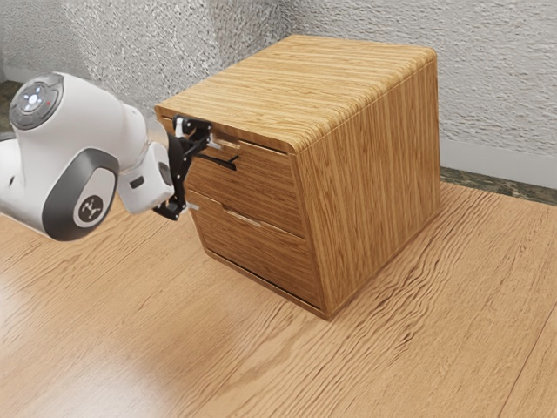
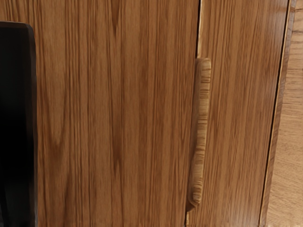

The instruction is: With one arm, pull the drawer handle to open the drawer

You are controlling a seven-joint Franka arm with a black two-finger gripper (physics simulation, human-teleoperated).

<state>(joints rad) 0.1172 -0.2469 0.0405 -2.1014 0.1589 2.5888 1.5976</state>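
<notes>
Seeing black fingertip (image 2: 16, 127) hard up at the lens, meaning gripper (image 1: 224, 152) parked close on the top drawer (image 2: 113, 118) front. Got the top handle (image 1: 231, 144) at the upper finger, jaws spread one above the other, not clamped: turned that way to hook a horizontal lip, squared to the front for a straight pull. Reading the top drawer as shut, flush in the cabinet (image 1: 365, 157). Reckon next: hook the top handle with the upper finger, then draw straight back, keeping off the lower handle (image 2: 200, 137) just beneath the gripper.
</notes>
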